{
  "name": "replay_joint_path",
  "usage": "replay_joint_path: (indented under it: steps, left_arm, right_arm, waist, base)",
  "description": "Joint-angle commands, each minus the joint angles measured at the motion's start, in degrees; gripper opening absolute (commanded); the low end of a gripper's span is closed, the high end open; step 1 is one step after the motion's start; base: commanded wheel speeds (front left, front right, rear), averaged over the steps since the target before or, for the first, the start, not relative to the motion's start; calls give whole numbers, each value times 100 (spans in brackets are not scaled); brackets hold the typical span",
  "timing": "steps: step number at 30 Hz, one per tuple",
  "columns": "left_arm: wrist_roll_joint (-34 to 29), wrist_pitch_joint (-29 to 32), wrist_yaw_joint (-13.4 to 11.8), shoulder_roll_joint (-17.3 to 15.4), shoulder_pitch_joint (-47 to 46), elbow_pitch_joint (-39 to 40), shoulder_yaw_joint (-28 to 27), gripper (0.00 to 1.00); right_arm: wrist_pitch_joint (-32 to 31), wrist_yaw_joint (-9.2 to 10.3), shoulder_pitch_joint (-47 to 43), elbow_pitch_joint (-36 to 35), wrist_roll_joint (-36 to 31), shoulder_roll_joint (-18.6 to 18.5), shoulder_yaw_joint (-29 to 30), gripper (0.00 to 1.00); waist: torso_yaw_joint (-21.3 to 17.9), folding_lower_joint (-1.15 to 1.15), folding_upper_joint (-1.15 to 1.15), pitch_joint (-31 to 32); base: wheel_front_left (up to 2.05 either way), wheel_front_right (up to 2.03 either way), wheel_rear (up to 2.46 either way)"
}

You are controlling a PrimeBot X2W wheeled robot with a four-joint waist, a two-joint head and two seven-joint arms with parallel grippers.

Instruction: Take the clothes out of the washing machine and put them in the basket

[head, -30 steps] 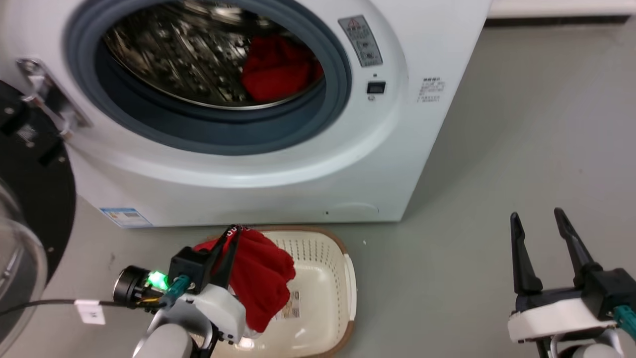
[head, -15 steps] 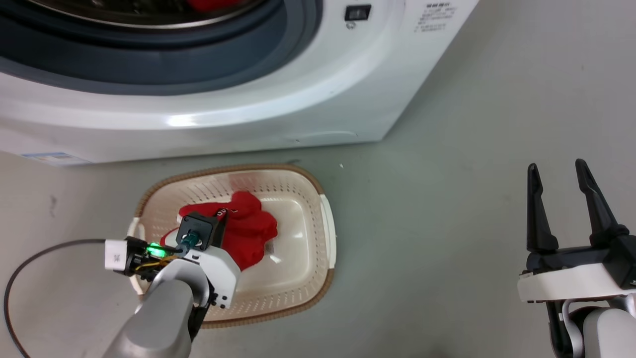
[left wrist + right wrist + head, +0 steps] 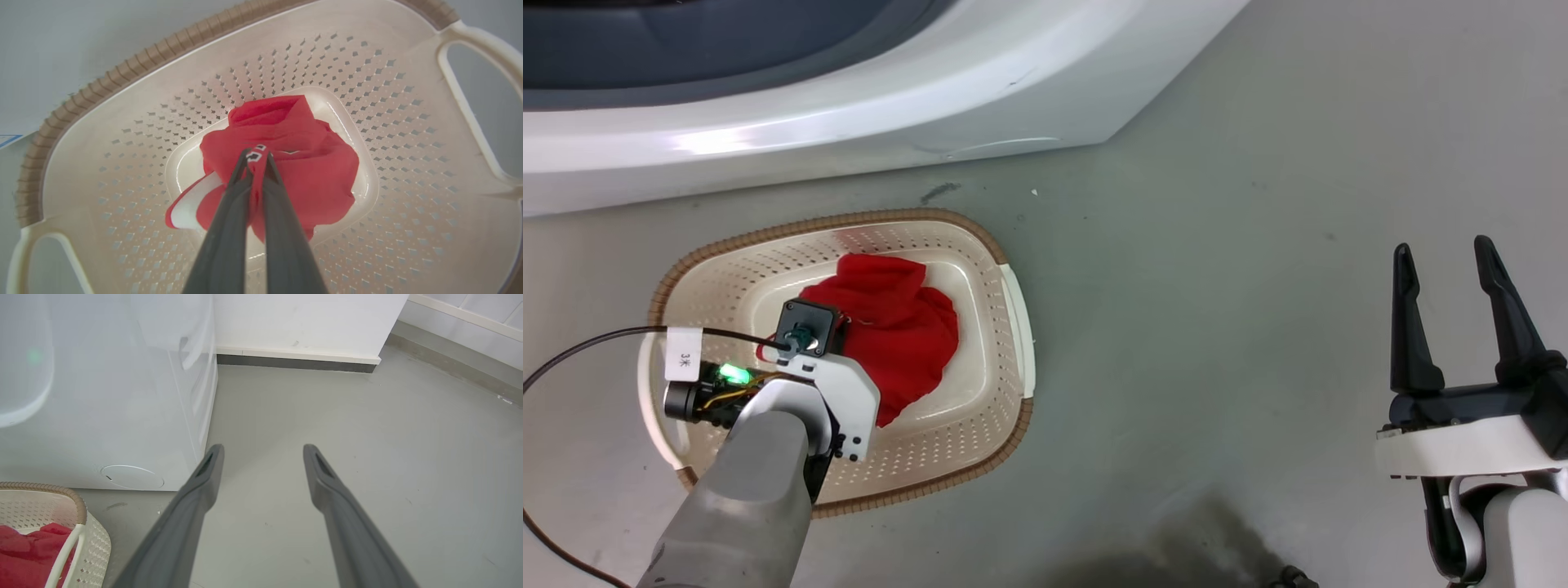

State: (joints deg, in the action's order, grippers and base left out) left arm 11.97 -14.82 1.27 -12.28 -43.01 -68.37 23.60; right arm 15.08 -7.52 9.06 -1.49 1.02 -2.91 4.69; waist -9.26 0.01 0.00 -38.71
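**A:** Entry, biggest thing first. Washing machine [image 3: 947, 106] along the far side, white front; grey floor [image 3: 1217, 286] before it; basket [image 3: 907, 219] on that floor, just in front of the machine.

**B:** And the clothes?

**A:** One red garment [image 3: 907, 335] bunched on the bottom of the basket; white trim at one edge; most of it resting on the plastic.

**B:** Left claw [image 3: 257, 153]?

**A:** Reaching down at a slant into the basket; fingers pressed together, pinching a fold of the garment; small white lettering at the tips. Right claw [image 3: 1441, 249] well apart, over bare floor; fingers spread, nothing between them.

**B:** Step in hand?

**A:** My judgement: the set-down; the garment is in, the release not yet made.

**B:** What does the next move call for?

**A:** Spreading the left fingers; then a straight lift, so the cloth does not snag and ride out over the rim; after that, a return to the machine's opening; whether more lies inside I cannot tell from here.
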Motion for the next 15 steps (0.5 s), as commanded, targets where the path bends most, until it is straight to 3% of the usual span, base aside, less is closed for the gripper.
replay_joint_path:
  steps: [1, 4, 5, 6, 7, 12, 15]
  left_arm:
    - [39, -21, -33, 4, -97, -111, -15, 0]
    - [21, -33, -9, 20, -98, -223, 36, 0]
    - [-15, -35, -21, 16, -82, -252, 75, 17]
    - [-15, -35, -21, 16, -82, -252, 75, 17]
    - [16, -43, -92, 6, -62, -271, 60, 100]
    - [69, -49, -112, -2, 92, -133, 22, 100]
    - [125, -48, -176, 13, 364, 389, -96, 100]
  right_arm:
    - [14, 6, 70, 45, 20, 6, 11, 100]
    - [15, 6, 107, 92, 28, 6, -35, 100]
    - [14, 6, 108, 106, 26, 6, -61, 100]
    - [14, 6, 108, 106, 26, 6, -61, 100]
    - [14, 6, 140, 133, -7, 5, -81, 100]
    - [14, 6, 165, 195, -41, 5, -85, 100]
    - [14, 6, 93, 299, -112, 5, 22, 100]
  waist:
    - [-66, -1, 0, -87]
    - [-75, -1, 0, -77]
    - [-79, -1, 0, -51]
    - [-79, -1, 0, -51]
    - [-81, -1, 0, 24]
    - [-74, -1, 0, 276]
    - [65, -1, 0, 703]
  base:
    - [0, 0, 0]
    - [0, 0, 0]
    - [0, 0, 0]
    - [0, 0, 0]
    - [0, 0, 0]
    - [0, 0, 0]
    - [0, 0, 0]
